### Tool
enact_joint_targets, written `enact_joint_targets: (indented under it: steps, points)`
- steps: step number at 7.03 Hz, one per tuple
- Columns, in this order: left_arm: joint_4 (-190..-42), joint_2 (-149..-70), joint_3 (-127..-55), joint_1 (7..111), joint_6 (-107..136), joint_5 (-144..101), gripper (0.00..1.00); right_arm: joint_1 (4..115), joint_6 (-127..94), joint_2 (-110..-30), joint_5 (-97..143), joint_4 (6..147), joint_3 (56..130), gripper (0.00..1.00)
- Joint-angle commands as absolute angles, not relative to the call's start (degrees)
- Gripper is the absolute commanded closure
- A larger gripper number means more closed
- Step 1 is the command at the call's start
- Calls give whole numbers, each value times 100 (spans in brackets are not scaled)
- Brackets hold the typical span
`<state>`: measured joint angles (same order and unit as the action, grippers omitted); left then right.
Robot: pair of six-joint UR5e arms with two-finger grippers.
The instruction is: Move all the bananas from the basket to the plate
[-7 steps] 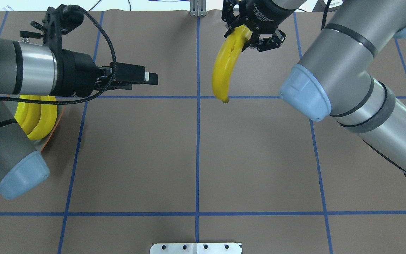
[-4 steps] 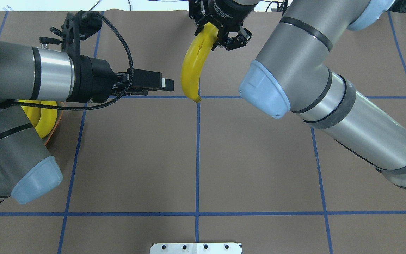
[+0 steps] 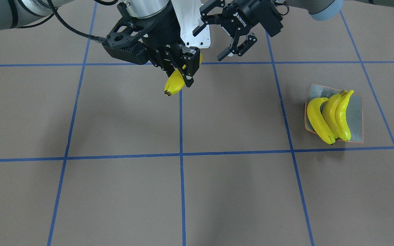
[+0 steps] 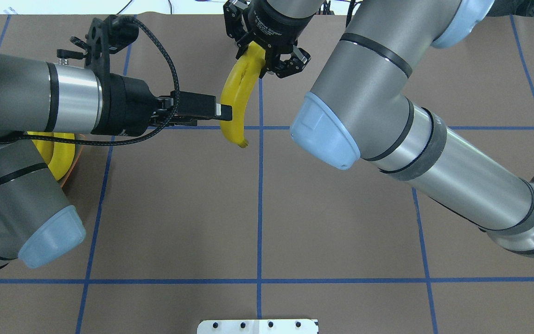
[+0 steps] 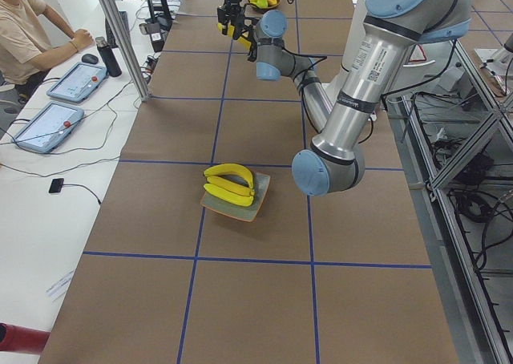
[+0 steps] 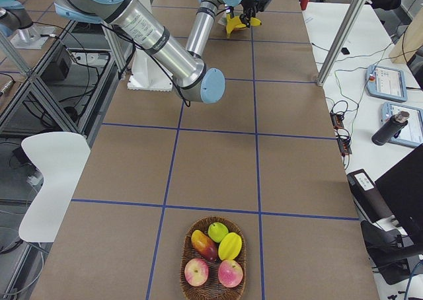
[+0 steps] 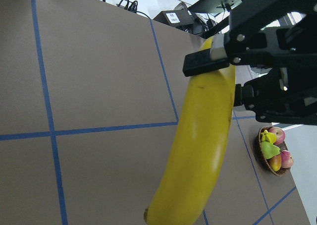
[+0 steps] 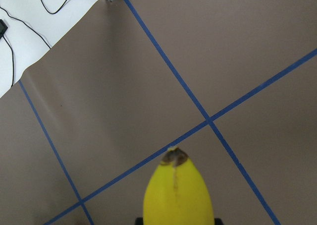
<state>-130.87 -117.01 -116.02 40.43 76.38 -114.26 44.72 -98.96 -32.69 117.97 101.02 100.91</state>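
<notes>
- Front-facing view: the right gripper [image 3: 180, 76] points down over mid-table, fingers clamped on the upper part of the held banana [image 3: 173, 85]. The banana's dark tip pokes out below, clear of the table [image 3: 115, 191].
- Same view: the left gripper [image 3: 208, 45] is just beside it, on its left, jaws wide apart.
- Same view: the plate [image 3: 356, 118] sits well apart on the left side of the table. Three bananas [image 3: 332, 114] lie on it side by side, touching.
- Overhead view: the held banana [image 4: 233, 93] hangs by a crossing of the blue tape lines [image 4: 341, 127], stem end far, tip nearer the robot.
- Same view: the left gripper lies level, pointing right. Its fingertip overlaps the banana's left edge below the middle; cannot tell if it touches.
- Same view: the plate is mostly hidden under the left arm [image 4: 26, 106]; only some yellow and a sliver of orange rim show.
- Left-end view: plate and three bananas [image 5: 230, 184] are mid-table. Both grippers are small and far off, too small to read their state here. A person [image 5: 32, 27] sits at a side desk with two tablets [image 5: 76, 82].
- Right-end view: the wicker basket [image 6: 182, 267] stands at the right end of the table, well apart from the grippers. It holds five fruits [image 6: 211, 254]: two reddish apples, one green, one yellow, one red-orange.
- Left wrist view: the held banana fills the middle, tip at the bottom edge. The right gripper's black fingers [image 7: 208, 62] close on its upper end, one grey-padded finger across the front. The basket shows small, far right.
- Right wrist view: the held banana [image 8: 178, 195] sits low centre, dark tip foremost, above a tape crossing on the table.
</notes>
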Motion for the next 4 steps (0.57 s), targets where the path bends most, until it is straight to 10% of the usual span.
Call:
enact_joint_targets:
  steps: [1, 4]
  points:
    - [-13087, -11724, -11584, 4052, 7638, -11417, 0, 4386, -9896, -3164, 11804, 10107, 10099, 100]
    - [-13087, -11760, -11531, 4043, 7638, -11241, 18, 4386, -9870, -3103, 11804, 10107, 10099, 100]
